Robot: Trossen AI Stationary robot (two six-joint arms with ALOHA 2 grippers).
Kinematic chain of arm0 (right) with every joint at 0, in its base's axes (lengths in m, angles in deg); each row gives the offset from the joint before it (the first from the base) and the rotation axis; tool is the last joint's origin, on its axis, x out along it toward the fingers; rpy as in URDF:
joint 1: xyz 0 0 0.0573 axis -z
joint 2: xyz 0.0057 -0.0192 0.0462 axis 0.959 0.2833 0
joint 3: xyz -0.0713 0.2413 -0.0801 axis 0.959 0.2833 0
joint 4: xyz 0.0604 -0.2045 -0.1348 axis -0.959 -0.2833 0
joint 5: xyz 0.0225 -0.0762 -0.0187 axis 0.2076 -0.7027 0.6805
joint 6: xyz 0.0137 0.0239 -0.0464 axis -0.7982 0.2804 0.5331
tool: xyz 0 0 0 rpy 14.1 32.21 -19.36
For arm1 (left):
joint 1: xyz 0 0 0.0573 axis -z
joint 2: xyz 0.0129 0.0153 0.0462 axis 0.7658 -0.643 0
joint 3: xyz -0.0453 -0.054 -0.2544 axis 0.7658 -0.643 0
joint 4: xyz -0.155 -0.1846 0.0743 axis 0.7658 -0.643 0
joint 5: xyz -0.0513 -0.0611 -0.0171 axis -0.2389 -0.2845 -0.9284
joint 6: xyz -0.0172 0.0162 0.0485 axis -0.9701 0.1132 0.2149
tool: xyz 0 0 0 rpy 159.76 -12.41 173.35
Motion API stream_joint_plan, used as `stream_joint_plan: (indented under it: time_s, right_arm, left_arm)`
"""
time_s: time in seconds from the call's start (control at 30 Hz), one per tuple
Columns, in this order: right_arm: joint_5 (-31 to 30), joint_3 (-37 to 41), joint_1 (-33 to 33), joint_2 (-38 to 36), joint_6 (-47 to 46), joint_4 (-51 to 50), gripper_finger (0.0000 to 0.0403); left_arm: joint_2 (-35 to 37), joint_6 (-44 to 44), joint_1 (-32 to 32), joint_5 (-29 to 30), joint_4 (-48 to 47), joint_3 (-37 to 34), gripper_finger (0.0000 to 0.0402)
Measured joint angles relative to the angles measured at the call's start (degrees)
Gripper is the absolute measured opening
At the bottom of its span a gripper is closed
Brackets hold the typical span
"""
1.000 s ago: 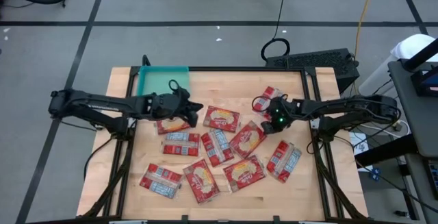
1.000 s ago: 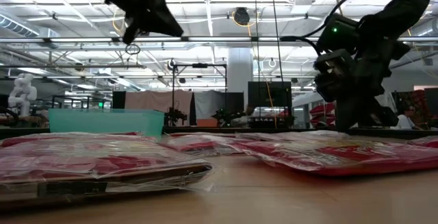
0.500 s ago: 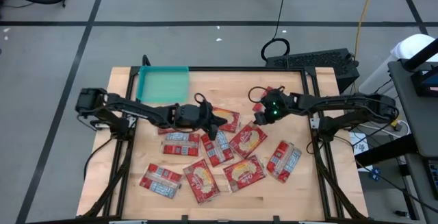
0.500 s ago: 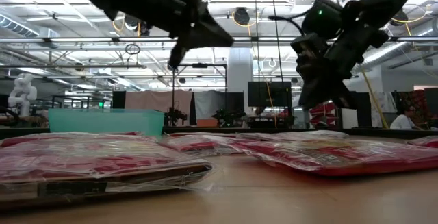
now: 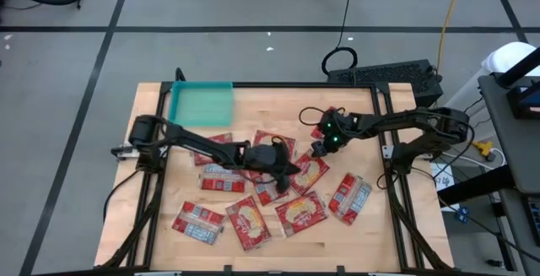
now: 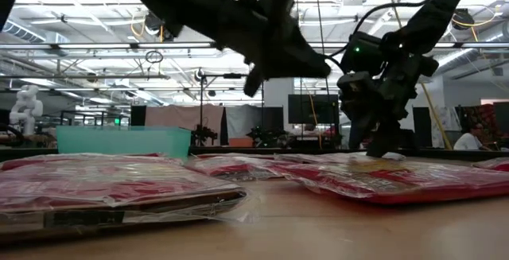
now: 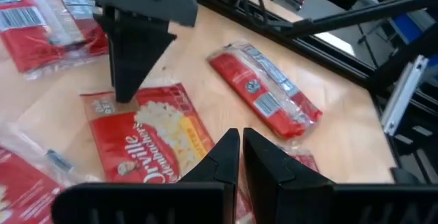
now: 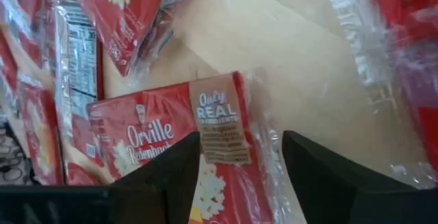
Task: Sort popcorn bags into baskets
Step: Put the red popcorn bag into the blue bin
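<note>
Several red popcorn bags lie flat and loosely overlapping on the middle and near part of the wooden table. The teal basket stands at the far left corner with nothing in it. My right gripper is open and points down at the far end of one bag with a popcorn picture; its fingers stand either side of that end. My left gripper is shut, holds nothing, and hovers over the middle of the pile, just left of that bag. My right gripper's open fingers come from above at the far end of the popcorn-picture bag. One fingertip stands right at that edge. I cannot tell whether it touches. The bag lies flat on the table.
One bag lies apart under the right arm near the far right. More bags reach toward the near edge and right. Black frame rails run along the table's left and right sides. Bare wood shows along the near edge and far middle.
My left gripper has swept from beside the basket toward the table's right and near side, and now stands over the middle of the pile, still shut. My right gripper has shifted a little left at the popcorn-picture bag and opened.
</note>
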Motion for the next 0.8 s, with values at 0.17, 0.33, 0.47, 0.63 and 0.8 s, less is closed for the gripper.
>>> stream_joint_plan:
  time_s: [0.17,0.33,0.47,0.63,0.8]
  right_arm:
    - [1.46,0.08,-0.49,-0.17,1.66,-0.33,0.0205]
    - [5.18,0.26,-0.60,-0.16,4.05,-1.01,0.0192]
    - [8.74,0.29,-0.62,-0.15,6.59,-0.78,0.0175]
    - [10.92,0.31,-0.63,-0.15,7.45,1.31,0.0137]
    - [9.99,0.31,-1.48,-0.15,6.63,3.85,0.0056]
  left_arm:
    - [-6.49,-0.13,-0.10,-2.43,-0.41,1.77,0.0024]
    - [-8.74,-1.85,-0.13,-3.72,-3.16,1.84,0.0024]
    - [-8.87,0.08,-0.24,-1.48,-5.77,1.85,0.0024]
    - [-8.85,1.55,-0.92,-0.50,-6.11,1.85,0.0024]
    - [-8.77,1.51,-2.76,-1.12,-6.71,1.85,0.0024]
